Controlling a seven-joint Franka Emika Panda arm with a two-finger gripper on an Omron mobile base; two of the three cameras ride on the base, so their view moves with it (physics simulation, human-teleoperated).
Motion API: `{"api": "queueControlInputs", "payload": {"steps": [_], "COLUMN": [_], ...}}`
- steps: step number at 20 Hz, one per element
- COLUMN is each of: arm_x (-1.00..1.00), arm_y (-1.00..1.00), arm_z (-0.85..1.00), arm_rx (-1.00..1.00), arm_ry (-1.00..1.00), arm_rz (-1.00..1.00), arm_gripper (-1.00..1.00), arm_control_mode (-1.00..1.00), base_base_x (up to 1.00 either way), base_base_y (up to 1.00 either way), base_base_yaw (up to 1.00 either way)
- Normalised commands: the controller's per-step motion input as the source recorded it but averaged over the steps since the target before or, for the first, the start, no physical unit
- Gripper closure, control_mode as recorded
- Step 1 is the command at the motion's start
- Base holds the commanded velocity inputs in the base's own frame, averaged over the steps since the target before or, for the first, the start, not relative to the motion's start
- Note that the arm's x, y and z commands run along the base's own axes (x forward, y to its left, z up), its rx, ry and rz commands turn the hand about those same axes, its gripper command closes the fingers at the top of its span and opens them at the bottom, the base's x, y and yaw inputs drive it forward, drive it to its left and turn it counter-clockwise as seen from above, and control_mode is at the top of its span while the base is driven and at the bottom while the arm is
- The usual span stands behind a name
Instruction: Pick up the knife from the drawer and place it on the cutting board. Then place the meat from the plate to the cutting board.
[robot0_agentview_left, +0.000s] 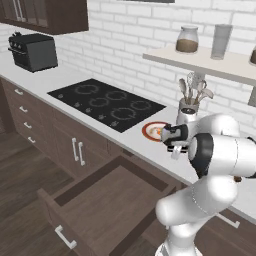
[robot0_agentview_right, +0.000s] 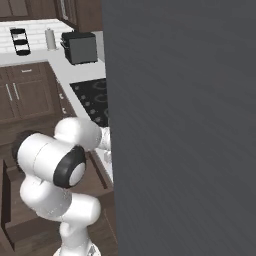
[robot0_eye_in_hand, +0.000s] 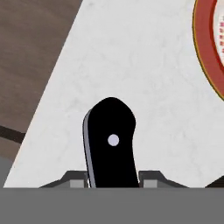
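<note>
Holding the knife (robot0_eye_in_hand: 110, 144) by its black handle, the gripper (robot0_eye_in_hand: 113, 181) is closed on it, one dark fingertip on each side of the handle at the bottom of the hand view. A small silver rivet shows on the handle, and a thin grey edge runs along its left side. The blade is hidden from this camera.

Below the knife lies the white counter (robot0_eye_in_hand: 131, 65). The plate (robot0_eye_in_hand: 205, 48), white with a red-orange rim, sits on the counter just beside the knife handle, at the hand view's upper right edge.

From the left base view, the gripper (robot0_agentview_left: 175, 145) hovers over the counter (robot0_agentview_left: 65, 80) right next to the plate (robot0_agentview_left: 154, 131), on its near side. Something orange lies on the plate; it is too small to tell as the meat. A jar of utensils (robot0_agentview_left: 189, 102) stands just behind the plate, against the brick wall. The cooktop (robot0_agentview_left: 106, 104) is set in the counter to the plate's left, and a toaster oven (robot0_agentview_left: 34, 52) stands well beyond that. The drawer (robot0_agentview_left: 102, 207) is pulled wide open below the counter, in front of the plate, its floor bare where it shows.
</note>
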Motion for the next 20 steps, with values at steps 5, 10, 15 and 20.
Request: {"api": "queueControlInputs", "payload": {"steps": [5, 10, 15, 20], "arm_x": [0.37, 0.13, 0.17, 0.29], "arm_y": [-0.67, -0.49, -0.26, -0.34], "arm_z": [-0.26, -0.37, -0.05, -0.16], "arm_rx": [0.03, 0.04, 0.00, 0.00], "arm_ry": [0.00, -0.03, -0.01, -0.01], "arm_rz": [0.00, 0.00, 0.00, 0.01], "arm_gripper": [1.00, 1.00, 1.00, 1.00], "arm_control_mode": [-1.00, -1.00, -1.00, -1.00], "base_base_x": [0.00, 0.00, 0.00, 0.00], "base_base_y": [0.00, 0.00, 0.00, 0.00], "base_base_yaw": [0.00, 0.00, 0.00, 0.00]}}
